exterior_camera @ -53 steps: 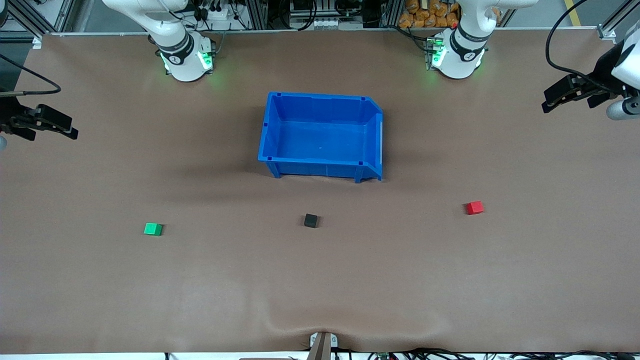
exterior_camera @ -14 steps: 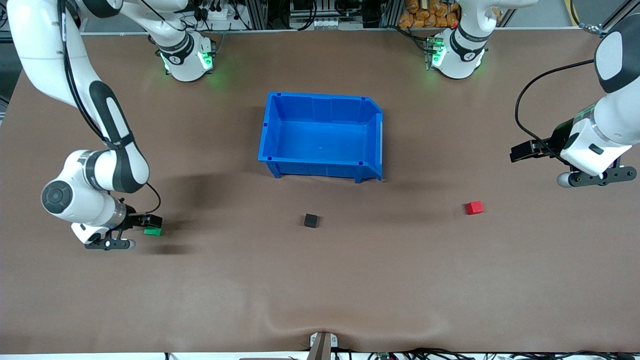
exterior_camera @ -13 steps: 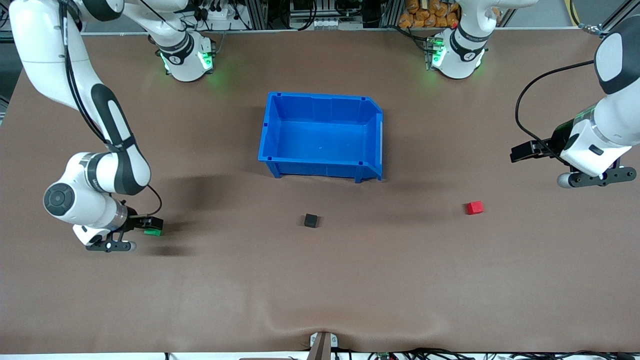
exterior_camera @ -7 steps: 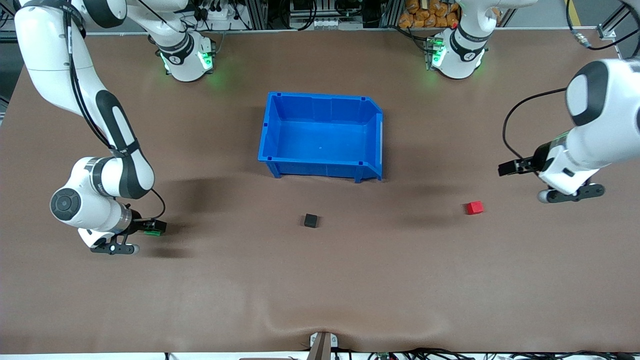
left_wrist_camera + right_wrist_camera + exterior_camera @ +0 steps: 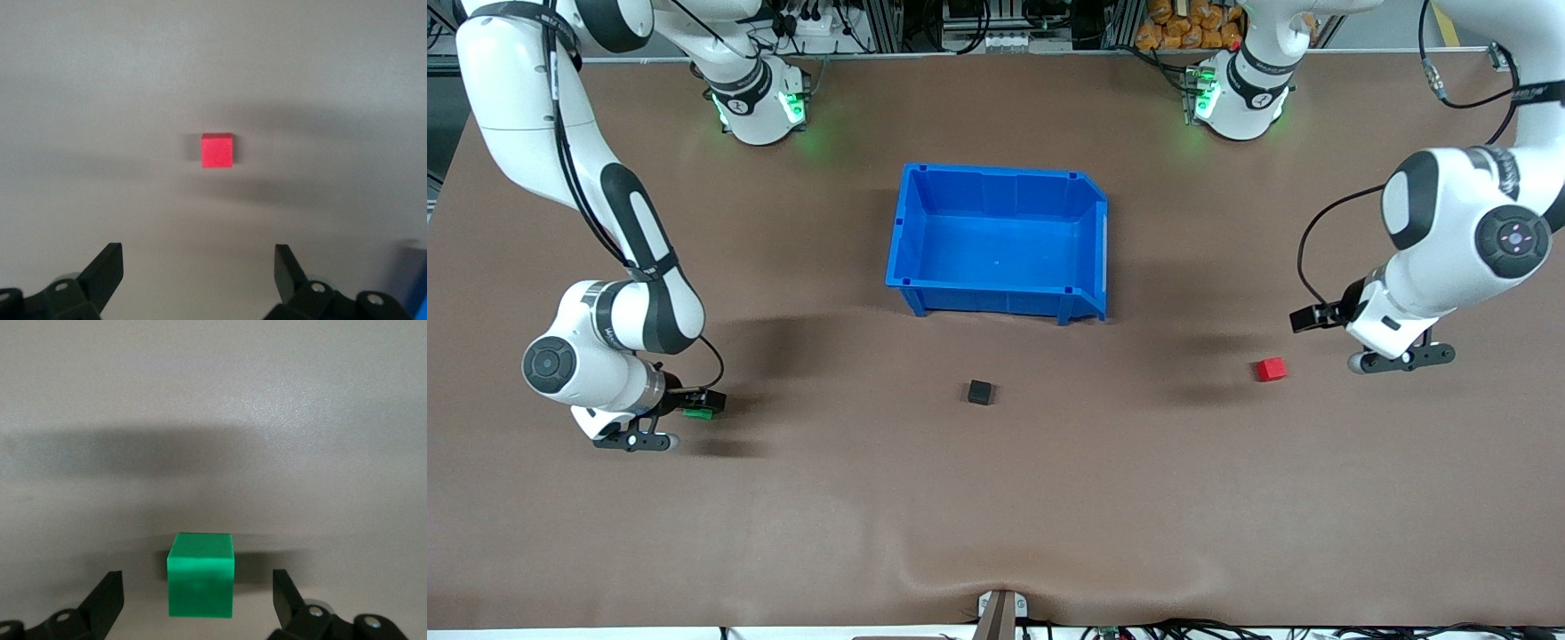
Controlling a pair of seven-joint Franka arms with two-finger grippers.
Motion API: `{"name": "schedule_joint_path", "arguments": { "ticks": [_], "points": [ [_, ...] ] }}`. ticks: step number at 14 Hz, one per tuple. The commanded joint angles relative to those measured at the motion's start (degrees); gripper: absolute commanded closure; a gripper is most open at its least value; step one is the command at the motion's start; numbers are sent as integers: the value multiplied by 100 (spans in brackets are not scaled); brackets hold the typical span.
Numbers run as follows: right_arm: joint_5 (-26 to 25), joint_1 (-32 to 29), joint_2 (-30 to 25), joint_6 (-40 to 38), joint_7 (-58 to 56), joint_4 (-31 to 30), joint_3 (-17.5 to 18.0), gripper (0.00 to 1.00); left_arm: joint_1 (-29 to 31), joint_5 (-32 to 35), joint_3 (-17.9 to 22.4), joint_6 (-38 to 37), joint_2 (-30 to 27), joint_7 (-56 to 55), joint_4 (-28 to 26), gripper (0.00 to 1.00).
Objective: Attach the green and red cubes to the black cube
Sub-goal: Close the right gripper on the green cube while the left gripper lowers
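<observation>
The green cube (image 5: 700, 412) lies on the table toward the right arm's end; in the right wrist view the green cube (image 5: 201, 583) sits between the fingers with gaps on both sides. My right gripper (image 5: 692, 412) (image 5: 197, 587) is open around it, low at the table. The red cube (image 5: 1271, 369) (image 5: 217, 150) lies toward the left arm's end. My left gripper (image 5: 1307, 318) (image 5: 197, 257) is open and empty, in the air beside the red cube, not touching it. The black cube (image 5: 979, 392) lies alone mid-table, between the two.
A blue bin (image 5: 1082, 233), with nothing in it, stands mid-table, farther from the front camera than the black cube. The brown mat has a wrinkle at its front edge (image 5: 996, 578).
My left arm has swung in and down toward the red cube. My right gripper has crept a little further along the green cube and stays open. No cube has moved.
</observation>
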Motion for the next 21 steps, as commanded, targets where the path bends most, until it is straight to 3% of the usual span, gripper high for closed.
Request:
{"name": "schedule_joint_path", "arguments": {
  "ticks": [1, 5, 7, 10, 12, 21],
  "points": [
    [-20, -9, 23, -27, 38, 27, 21, 25, 25, 121, -7, 305, 151, -12, -75, 0],
    [-20, -9, 23, -36, 38, 19, 21, 30, 43, 121, -16, 358, 152, 58, -119, 0],
    [-20, -35, 23, -53, -153, 10, 21, 47, 43, 121, -7, 358, 196, 31, -66, 0],
    [-20, -62, 31, -62, -585, 10, 21, 85, -18, 33, -25, 358, 283, 330, -22, 0],
    [-20, -62, 31, -71, -786, 10, 21, 98, -89, 33, -51, 376, 284, 286, -22, 0],
    [-20, 61, -4, -62, -3281, 396, 39, 99, -72, 33, -121, 552, 301, 278, -180, 0]
  ]
}}
